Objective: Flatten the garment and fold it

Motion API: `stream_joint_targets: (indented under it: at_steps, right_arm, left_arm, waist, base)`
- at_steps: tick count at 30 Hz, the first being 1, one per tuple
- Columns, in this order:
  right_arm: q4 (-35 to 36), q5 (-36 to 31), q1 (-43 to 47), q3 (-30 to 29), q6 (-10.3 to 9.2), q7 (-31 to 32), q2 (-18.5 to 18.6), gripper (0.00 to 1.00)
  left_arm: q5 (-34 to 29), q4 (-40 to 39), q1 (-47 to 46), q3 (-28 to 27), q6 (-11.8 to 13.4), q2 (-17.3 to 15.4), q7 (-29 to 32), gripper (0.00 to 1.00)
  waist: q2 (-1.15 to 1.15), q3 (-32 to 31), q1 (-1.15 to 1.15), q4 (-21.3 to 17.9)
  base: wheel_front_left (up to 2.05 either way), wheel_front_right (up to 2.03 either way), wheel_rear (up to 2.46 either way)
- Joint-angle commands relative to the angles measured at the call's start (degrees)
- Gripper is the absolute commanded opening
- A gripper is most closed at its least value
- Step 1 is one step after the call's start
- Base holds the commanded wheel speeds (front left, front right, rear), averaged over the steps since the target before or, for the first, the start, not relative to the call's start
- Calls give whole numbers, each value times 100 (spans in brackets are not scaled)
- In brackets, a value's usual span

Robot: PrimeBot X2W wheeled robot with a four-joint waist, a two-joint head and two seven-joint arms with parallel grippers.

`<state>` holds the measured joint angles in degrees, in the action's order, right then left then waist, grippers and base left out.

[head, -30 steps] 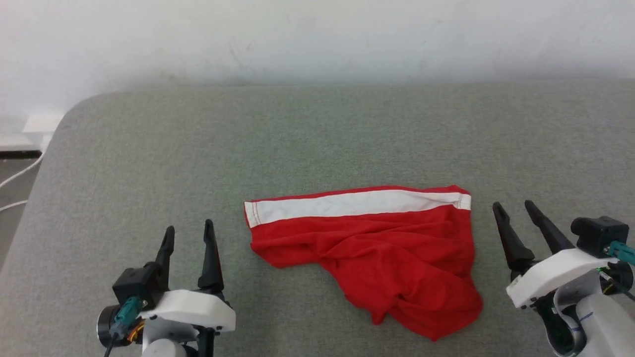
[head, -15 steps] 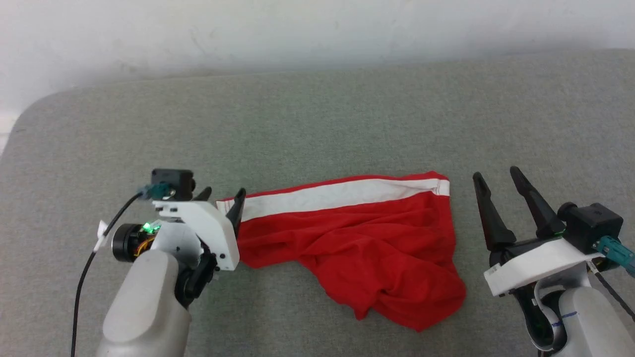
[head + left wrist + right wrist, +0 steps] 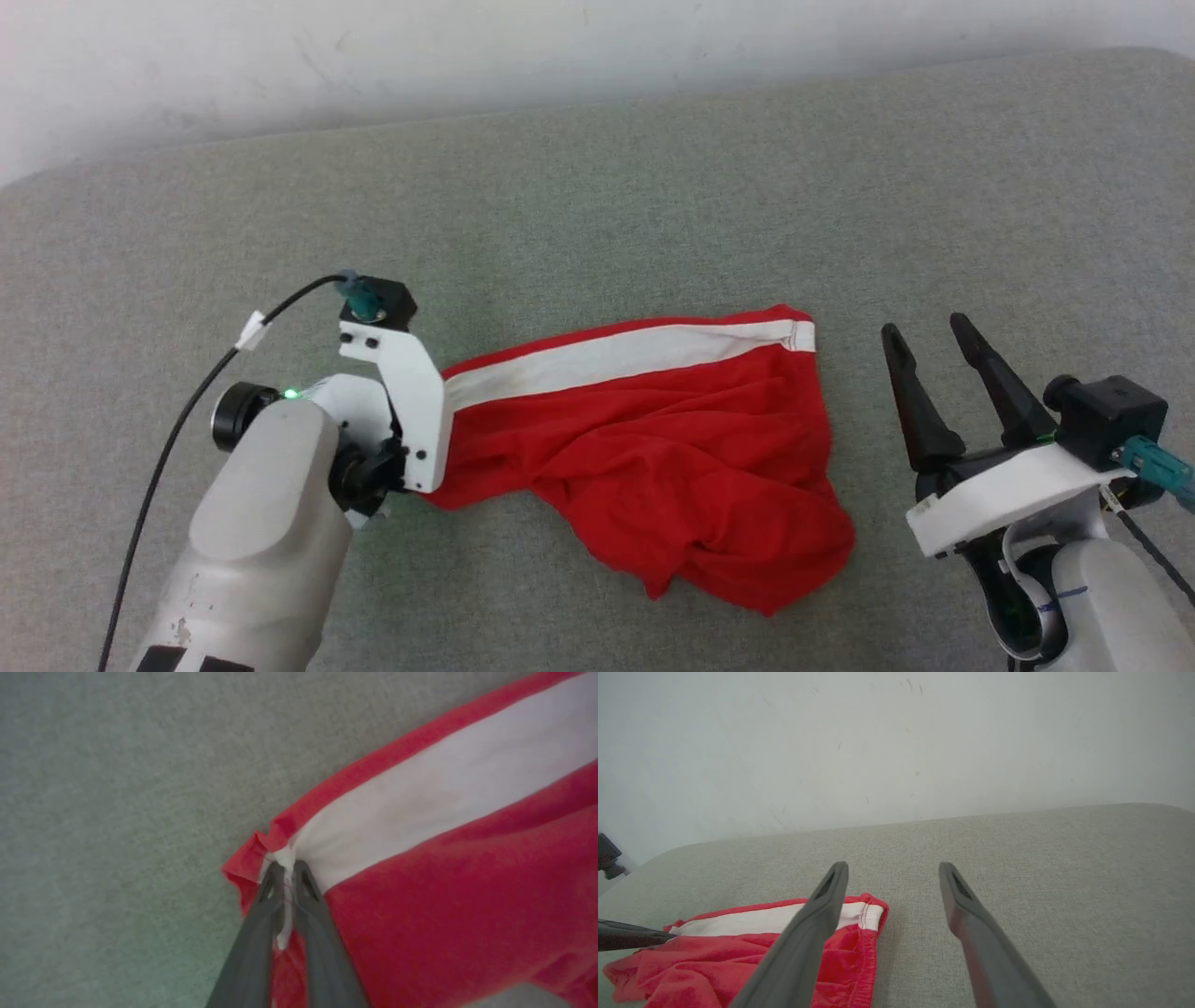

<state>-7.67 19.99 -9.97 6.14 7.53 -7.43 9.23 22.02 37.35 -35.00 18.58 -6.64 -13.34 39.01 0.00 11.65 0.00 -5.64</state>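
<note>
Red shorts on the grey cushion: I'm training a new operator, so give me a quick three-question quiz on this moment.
1. True or false: the left pincer is closed on the white stripe of the shorts.
2. The right pincer is: A) gripping the shorts; B) open, apart from the shorts; C) shut and empty.
3. Fill in: the shorts' red part lies ____, not flat.
Key: 1 true; 2 B; 3 crumpled.

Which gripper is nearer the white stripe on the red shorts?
Left. The left gripper is pinched on the end of the white stripe at a corner of the shorts. The right gripper stands open beside their other end, apart from them.
</note>
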Motion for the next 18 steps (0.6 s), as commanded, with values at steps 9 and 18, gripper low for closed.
stream_joint_targets:
  at_steps: [9, 18]
  right_arm:
    - [-290, 698, -333, 132, -4, 934, 337, 100]
    - [-1600, 1487, -1585, 851, -4, 2568, 790, 100]
  left_arm:
    - [-54, 79, 398, 162, 216, -73, -669, 0]
    - [11, -36, 313, -3, 420, 217, -1911, 0]
  waist:
    - [0, 1, 0, 99]
    - [0, 49, 0, 444]
  base:
    - [0, 0, 0]
    - [0, 0, 0]
